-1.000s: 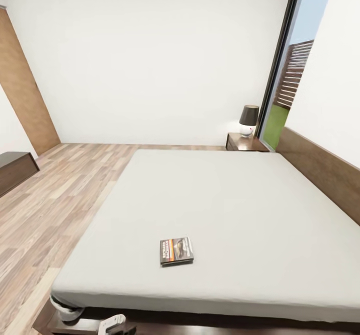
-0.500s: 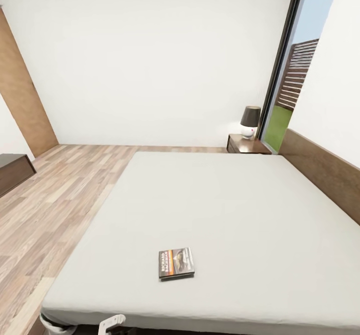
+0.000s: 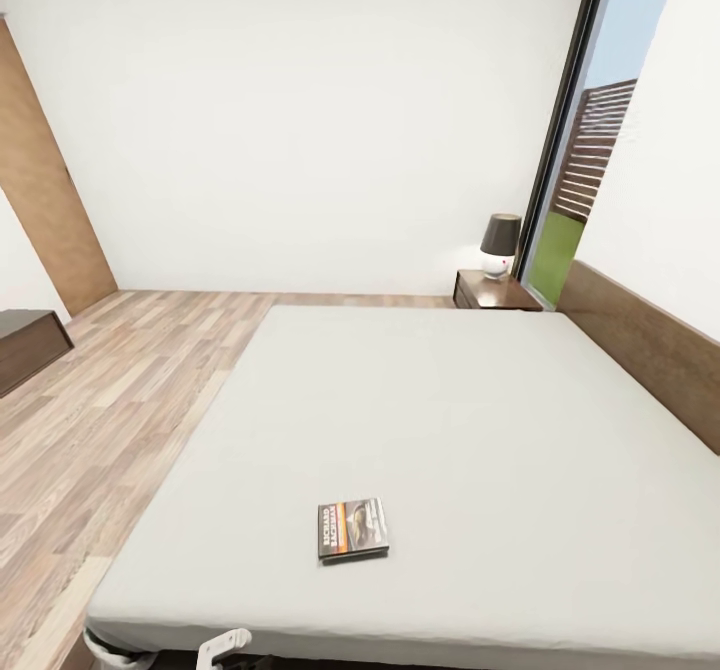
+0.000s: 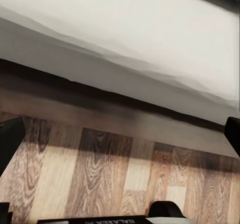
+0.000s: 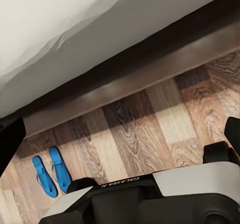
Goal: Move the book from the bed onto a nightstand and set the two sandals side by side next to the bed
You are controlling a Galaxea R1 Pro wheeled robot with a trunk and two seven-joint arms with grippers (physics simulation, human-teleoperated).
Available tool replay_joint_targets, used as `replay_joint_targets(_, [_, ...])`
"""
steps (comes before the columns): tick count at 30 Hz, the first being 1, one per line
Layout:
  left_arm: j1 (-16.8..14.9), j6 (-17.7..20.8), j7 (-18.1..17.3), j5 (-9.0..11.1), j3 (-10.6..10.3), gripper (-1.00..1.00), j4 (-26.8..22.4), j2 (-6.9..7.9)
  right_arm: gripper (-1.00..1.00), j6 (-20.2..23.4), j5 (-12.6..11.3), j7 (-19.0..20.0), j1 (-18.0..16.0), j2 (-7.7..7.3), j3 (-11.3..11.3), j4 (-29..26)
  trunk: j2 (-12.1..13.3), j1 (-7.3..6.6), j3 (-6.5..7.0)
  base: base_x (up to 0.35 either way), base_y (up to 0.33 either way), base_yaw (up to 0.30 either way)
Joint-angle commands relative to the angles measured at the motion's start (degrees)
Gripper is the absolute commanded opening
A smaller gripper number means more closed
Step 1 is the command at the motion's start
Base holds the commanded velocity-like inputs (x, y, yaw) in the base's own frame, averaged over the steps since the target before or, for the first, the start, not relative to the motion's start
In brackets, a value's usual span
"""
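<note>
The book (image 3: pixel 353 528), dark with an orange band, lies flat on the bed's grey mattress (image 3: pixel 430 410) near its front edge. A dark-brown nightstand (image 3: pixel 497 290) stands at the bed's far corner by the window. Two blue sandals (image 5: pixel 51 173) lie side by side on the wood floor close to the bed frame (image 5: pixel 150 68), seen in the right wrist view. My right gripper (image 5: pixel 120 136) hangs open over the floor, apart from them. My left gripper (image 4: pixel 120 134) is open too, low before the bed's side, with nothing between its fingers.
A dark-shaded lamp (image 3: pixel 499 243) sits on the nightstand. A long low dark cabinet (image 3: pixel 25 340) stands at the left wall beside the tan sliding door (image 3: pixel 45 200). The tall window (image 3: pixel 590 150) and headboard (image 3: pixel 650 350) bound the right. Wood floor (image 3: pixel 120 400) runs along the bed's left.
The head camera has come closer to the bed, so the front edge sits lower in view. The book keeps its place on the mattress.
</note>
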Motion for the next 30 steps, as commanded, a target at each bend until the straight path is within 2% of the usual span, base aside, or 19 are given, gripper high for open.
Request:
replay_joint_targets(1, [0.0, -0.2, -0.2, 0.4, -0.5, 1.00, 0.1, 0.01, 1.00, 0.1, -0.2, 0.3, -0.1, -0.02, -0.3, 0.2, 0.4, -0.22, 0.12, 0.000, 0.000, 0.000])
replay_joint_targets(30, [0.0, -0.2, -0.2, 0.4, -0.5, 1.00, 0.1, 0.01, 1.00, 0.1, -0.2, 0.3, -0.1, -0.02, -0.3, 0.2, 12.0, -6.59, 5.33, 0.000, 0.000, 0.000])
